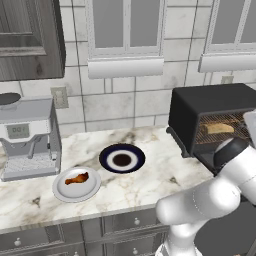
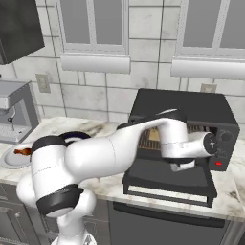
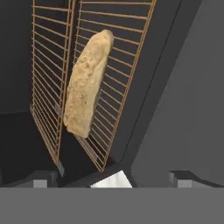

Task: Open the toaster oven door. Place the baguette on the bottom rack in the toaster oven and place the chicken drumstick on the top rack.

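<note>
The black toaster oven stands at the counter's right end with its door folded down flat. Inside, the tan baguette lies on the lower of two orange wire racks, with the other rack beside it in the rolled hand view. My gripper hovers over the door at the oven mouth, open, with nothing between its fingers. The brown chicken drumstick rests on a white plate far to the left.
A dark blue-rimmed plate sits mid-counter between the white plate and the oven. A silver coffee machine stands at the left, against the tiled wall. The counter's front edge runs above grey drawers.
</note>
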### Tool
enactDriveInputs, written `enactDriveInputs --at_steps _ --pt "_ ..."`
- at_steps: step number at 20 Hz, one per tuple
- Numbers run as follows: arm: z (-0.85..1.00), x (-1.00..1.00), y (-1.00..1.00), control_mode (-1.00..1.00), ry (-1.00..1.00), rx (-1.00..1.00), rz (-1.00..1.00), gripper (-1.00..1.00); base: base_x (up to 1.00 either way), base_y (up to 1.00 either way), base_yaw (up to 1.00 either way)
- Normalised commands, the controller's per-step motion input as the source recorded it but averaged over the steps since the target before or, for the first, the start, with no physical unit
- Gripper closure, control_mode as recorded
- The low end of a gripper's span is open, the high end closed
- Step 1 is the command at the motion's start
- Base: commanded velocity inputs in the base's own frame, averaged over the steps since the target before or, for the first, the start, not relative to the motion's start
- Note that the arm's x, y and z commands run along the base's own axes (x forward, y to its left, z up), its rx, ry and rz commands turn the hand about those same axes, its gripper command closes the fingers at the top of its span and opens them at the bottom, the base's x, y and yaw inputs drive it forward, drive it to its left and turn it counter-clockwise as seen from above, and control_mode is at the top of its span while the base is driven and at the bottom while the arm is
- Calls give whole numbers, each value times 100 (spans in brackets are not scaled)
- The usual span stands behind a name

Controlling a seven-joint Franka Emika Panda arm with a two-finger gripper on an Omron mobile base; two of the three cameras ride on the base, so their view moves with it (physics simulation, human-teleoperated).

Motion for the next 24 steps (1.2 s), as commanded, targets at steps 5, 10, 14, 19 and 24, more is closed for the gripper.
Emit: enactDriveInputs --at_steps 5,10,14,19,24 --pt "12 6 -2 -100 -7 39 -24 -100 0 0 0" --pt "-3 6 0 -100 -11 34 -12 -100 0 0 0" --pt "0 31 0 -100 -9 20 -12 -100 0 0 0" --pt "-3 25 0 -100 3 0 -4 -100 0 0 0" --pt "0 17 2 -100 -9 0 -6 -100 0 0 0"
